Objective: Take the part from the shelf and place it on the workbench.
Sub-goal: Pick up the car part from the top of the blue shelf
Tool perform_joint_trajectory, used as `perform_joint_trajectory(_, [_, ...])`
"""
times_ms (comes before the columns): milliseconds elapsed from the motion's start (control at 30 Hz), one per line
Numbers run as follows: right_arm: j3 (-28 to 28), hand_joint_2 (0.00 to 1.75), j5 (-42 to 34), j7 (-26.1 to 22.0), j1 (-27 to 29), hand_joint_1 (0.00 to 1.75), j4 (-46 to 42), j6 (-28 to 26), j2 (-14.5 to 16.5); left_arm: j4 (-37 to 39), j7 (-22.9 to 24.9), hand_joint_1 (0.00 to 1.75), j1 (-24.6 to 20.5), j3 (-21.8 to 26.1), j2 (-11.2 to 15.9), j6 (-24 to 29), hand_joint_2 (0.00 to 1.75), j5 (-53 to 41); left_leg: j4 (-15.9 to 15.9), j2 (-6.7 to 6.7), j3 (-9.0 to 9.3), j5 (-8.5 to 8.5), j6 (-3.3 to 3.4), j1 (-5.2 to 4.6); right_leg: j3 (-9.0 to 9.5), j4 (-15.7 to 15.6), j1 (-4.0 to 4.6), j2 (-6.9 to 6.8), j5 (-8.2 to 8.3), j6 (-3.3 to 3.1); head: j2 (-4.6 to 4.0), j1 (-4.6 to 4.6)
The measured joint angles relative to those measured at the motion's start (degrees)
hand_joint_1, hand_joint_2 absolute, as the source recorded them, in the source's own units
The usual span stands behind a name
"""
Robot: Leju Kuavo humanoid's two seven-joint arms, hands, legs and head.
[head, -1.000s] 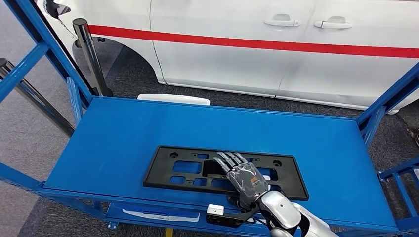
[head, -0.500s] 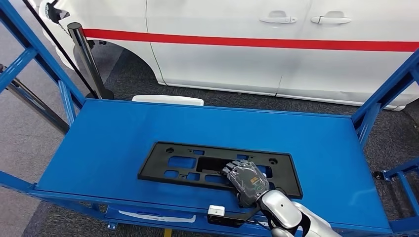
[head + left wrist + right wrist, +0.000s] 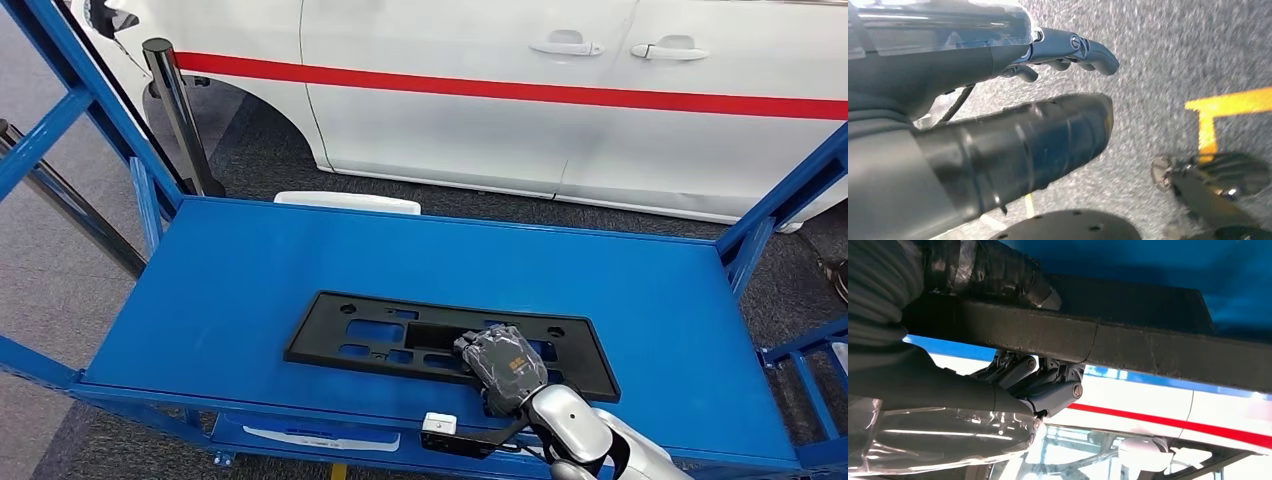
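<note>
The right hand (image 3: 503,365) grips the black part (image 3: 400,336) at its 5 o'clock edge; the lift should stay level off the shelf (image 3: 230,280).

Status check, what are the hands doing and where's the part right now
Right hand grips the black part at its near edge. Part flat on the blue shelf. Left hand hangs over the floor, holding nothing. Nothing else on the shelf.

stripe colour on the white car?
Red stripe along the white car; head view shows it best.
</note>
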Motion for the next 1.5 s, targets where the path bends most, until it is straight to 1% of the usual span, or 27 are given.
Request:
perform_joint_trajectory(33, [-0.01,1.75,0.13,0.08,0.27,1.75,-0.02,-0.03,-0.08,0.0,-0.24,0.0,0.0,0.02,0.03,0.04,1.75,-0.34,0.04,-0.01,0.02,-0.03,0.0,-0.01,-0.95,1.93,-0.04,-0.01,-0.24,0.14,0.0,-0.01])
perform_joint_trajectory(67, [-0.01,1.75,0.22,0.13,0.42,1.75,-0.09,-0.05,-0.16,0.0,-0.44,0.0,-0.04,-0.01,0.07,0.04,1.75,-0.69,0.1,-0.03,0.07,-0.08,-0.03,-0.01,-0.92,1.77,-0.11,-0.03,0.62,0.22,0.0,-0.01])
perform_joint_trajectory(100, [-0.04,1.75,0.27,0.14,0.48,1.75,-0.22,-0.05,-0.23,0.0,-0.66,0.0,-0.12,-0.03,0.08,0.12,1.75,-0.94,0.2,-0.06,0.16,-0.17,-0.12,-0.01,0.28,-0.76,-0.19,-0.05,2.48,0.22,0.0,-0.01])
perform_joint_trajectory(133, [-0.09,1.75,0.3,0.13,0.5,1.75,-0.4,-0.05,-0.3,0.0,-0.9,0.0,-0.24,-0.05,0.07,0.27,1.75,-1.13,0.34,-0.1,0.22,-0.31,-0.27,0.0,2.18,-4.75,-0.28,-0.1,4.62,0.11,0.0,0.0])
perform_joint_trajectory(200, [-0.19,1.75,0.32,0.09,0.54,1.75,-0.79,-0.05,-0.44,0.0,-1.34,0.0,-0.56,-0.1,0.02,0.73,1.75,-1.38,0.77,-0.21,0.13,-0.63,-0.74,-0.18,5.29,-11.49,-0.18,-0.15,7.02,-0.32,0.0,-0.01])
perform_joint_trajectory(267, [-0.25,1.75,0.38,0.01,0.66,1.75,-1.19,-0.05,-0.58,0.0,-1.32,0.0,-0.8,-0.2,0.01,1.63,1.75,-1.72,0.91,-0.29,0.0,-0.73,-1.35,-0.33,5.9,-13.25,0.14,-0.1,7.02,-0.85,0.0,-0.03])
perform_joint_trajectory(367, [-0.33,1.75,0.46,-0.04,0.82,1.75,-1.73,-0.04,-0.72,0.0,-0.67,0.0,-0.98,-0.29,0.08,2.73,1.75,-1.65,1.63,-0.31,-0.14,-1.53,-2.3,-0.31,6.17,-13.87,-0.16,-0.16,7.37,-1.86,0.0,-0.03])
perform_joint_trajectory(433, [-0.37,1.75,0.51,0.0,0.88,1.75,-1.9,-0.04,-0.8,0.0,-0.4,0.0,-0.98,-0.28,0.15,2.97,1.75,-1.57,6.18,-0.31,-2.1,-4.49,-2.77,-0.16,6.38,-14.22,-0.37,-0.37,7.59,-2.44,0.0,-0.04])
perform_joint_trajectory(500, [-0.38,1.75,1.06,0.32,1.06,1.75,-1.92,-0.31,-0.86,0.0,0.13,0.0,-0.88,-0.28,0.17,3.09,1.75,-1.59,13.79,-0.29,-5.63,-7.99,-3.12,-0.05,6.28,-14.21,-0.33,-0.49,7.63,-2.63,0.0,-0.04])
perform_joint_trajectory(533, [-0.38,1.75,1.67,0.68,1.25,1.75,-1.92,-0.64,-0.86,0.0,0.4,0.0,-0.79,-0.28,0.19,3.1,1.75,-1.6,16.46,-0.29,-6.91,-8.68,-3.25,0.0,6.26,-14.18,-0.31,-0.52,7.63,-2.64,0.0,-0.04])
perform_joint_trajectory(567, [-0.42,1.75,2.45,1.12,1.51,1.75,-1.92,-1.08,-0.86,0.0,0.57,0.0,-0.7,-0.28,0.22,3.09,1.75,-1.6,16.92,-0.29,-7.19,-8.13,-3.33,0.04,6.26,-14.13,-0.33,-0.53,7.62,-2.61,0.0,-0.04])
perform_joint_trajectory(600, [-0.49,1.75,3.22,1.57,1.79,1.75,-1.92,-1.56,-0.86,0.0,0.64,0.0,-0.62,-0.28,0.28,3.07,1.75,-1.61,15.05,-0.28,-6.38,-6.53,-3.36,0.09,6.28,-14.05,-0.38,-0.51,7.58,-2.56,0.0,-0.05])
perform_joint_trajectory(667, [-0.73,1.75,4.78,2.51,2.25,1.75,-1.92,-2.47,-0.86,0.0,0.72,0.0,-0.56,-0.28,0.41,3.0,1.75,-1.63,7.41,-0.28,-2.89,-2.65,-3.28,0.19,6.24,-13.73,-0.4,-0.45,7.39,-2.24,0.0,-0.05])
perform_joint_trajectory(700, [-0.92,1.75,5.86,3.15,2.49,1.75,-1.92,-3.08,-0.86,0.0,0.74,0.0,-0.59,-0.28,0.45,2.93,1.75,-1.65,4.23,-0.33,-1.5,-1.49,-3.07,0.17,6.1,-13.5,-0.3,-0.42,7.29,-1.97,0.0,-0.03])
perform_joint_trajectory(767, [-1.46,1.75,9.34,4.88,3.33,1.75,-1.92,-5.11,-0.83,0.0,0.8,0.0,-0.6,-0.27,0.46,2.68,1.75,-1.67,1.67,-0.45,-0.59,-1.04,-2.48,0.06,5.78,-13.28,-0.02,-0.39,7.3,-1.33,0.0,0.01])
perform_joint_trajectory(867, [-3.27,1.75,18.95,7.98,6.02,1.75,-2.13,-11.47,0.14,0.0,0.99,0.0,-0.39,-0.26,0.44,2.07,1.75,-1.88,1.3,-0.5,-0.72,-0.57,-1.27,0.09,5.42,-12.87,-0.18,-0.37,6.93,-0.49,0.0,0.02])
perform_joint_trajectory(933, [-5.02,1.75,25.88,9.58,8.13,1.75,-2.68,-16.23,1.44,0.0,1.05,0.0,-0.36,-0.26,0.4,1.71,1.75,-2.01,0.98,-0.4,-0.7,-0.29,-0.56,0.2,3.56,-8.76,-0.35,-0.3,4.2,-0.12,0.0,0.03])
perform_joint_trajectory(1000, [-6.24,1.75,29.93,10.35,9.75,1.75,-3.32,-18.87,2.84,0.0,1.07,0.0,-0.41,-0.26,0.3,1.41,1.75,-2.03,0.98,-0.26,-0.76,-0.31,-0.26,0.08,0.07,-1.11,-0.38,-0.26,0.55,0.09,0.0,0.02])
perform_joint_trajectory(1033, [-6.6,1.75,30.83,10.5,10.47,1.75,-3.54,-19.37,3.39,0.0,1.07,0.0,-0.41,-0.25,0.23,1.3,1.75,-2.03,0.99,-0.23,-0.75,-0.34,-0.21,0.01,-1.38,1.97,-0.4,-0.26,-0.39,0.15,0.0,0.02])
perform_joint_trajectory(1067, [-6.91,1.75,31.29,10.56,11.13,1.75,-3.65,-19.57,3.84,0.0,1.08,0.0,-0.41,-0.25,0.16,1.25,1.75,-2.03,0.99,-0.26,-0.72,-0.37,-0.17,-0.03,-2.02,3.24,-0.42,-0.26,-0.3,0.13,0.0,0.02])
perform_joint_trajectory(1100, [-7.28,1.75,31.63,10.57,11.74,1.75,-3.73,-19.68,4.21,0.0,1.09,0.0,-0.41,-0.24,0.12,1.21,1.75,-2.04,1.0,-0.33,-0.65,-0.41,-0.16,-0.06,-1.6,2.31,-0.42,-0.26,0.84,0.02,0.0,0.03])
perform_joint_trajectory(1167, [-8.18,1.75,32.46,10.48,12.62,1.75,-3.97,-20.06,4.88,0.0,1.15,0.0,-0.4,-0.23,0.02,1.08,1.75,-2.07,1.02,-0.48,-0.45,-0.53,-0.31,-0.1,1.98,-5.26,-0.35,-0.27,4.74,-0.49,0.0,0.03])
perform_joint_trajectory(1233, [-9.03,1.75,33.26,10.36,13.07,1.75,-4.32,-20.76,5.56,0.0,1.27,0.0,-0.43,-0.23,-0.08,0.95,1.75,-2.14,1.16,-0.51,-0.42,-0.66,-0.76,-0.34,5.09,-11.82,-0.02,-0.27,6.97,-0.99,0.0,0.03])
perform_joint_trajectory(1300, [-9.57,1.75,33.61,10.46,13.32,1.75,-4.57,-21.33,6.12,0.0,1.41,0.0,-0.47,-0.23,-0.11,0.75,1.75,-2.21,1.24,-0.48,-0.5,-0.55,-1.31,-0.51,5.61,-13.04,0.29,-0.16,7.15,-1.23,0.0,0.01])
perform_joint_trajectory(1367, [-9.81,1.75,33.69,10.91,13.44,1.75,-4.74,-21.53,6.5,0.0,1.51,0.0,-0.51,-0.22,-0.11,0.41,1.75,-2.26,1.48,-0.48,-0.66,-0.89,-1.85,-0.47,5.45,-13.29,0.06,-0.17,7.53,-1.74,0.0,-0.01])
perform_joint_trajectory(1433, [-9.89,1.75,33.73,11.38,13.44,1.75,-4.85,-21.54,6.66,0.0,1.52,0.0,-0.52,-0.21,-0.11,0.2,1.75,-2.35,4.42,-0.46,-1.82,-3.58,-2.4,-0.38,5.2,-13.68,-0.22,-0.39,8.01,-2.49,0.0,-0.03])
perform_joint_trajectory(1500, [-9.92,1.75,33.75,11.59,13.45,1.75,-4.9,-21.53,6.76,0.0,1.52,0.0,-0.49,-0.21,-0.13,0.17,1.75,-2.43,11.4,-0.42,-4.38,-8.0,-2.86,-0.2,4.68,-13.64,-0.14,-0.57,8.39,-2.95,0.0,-0.05])
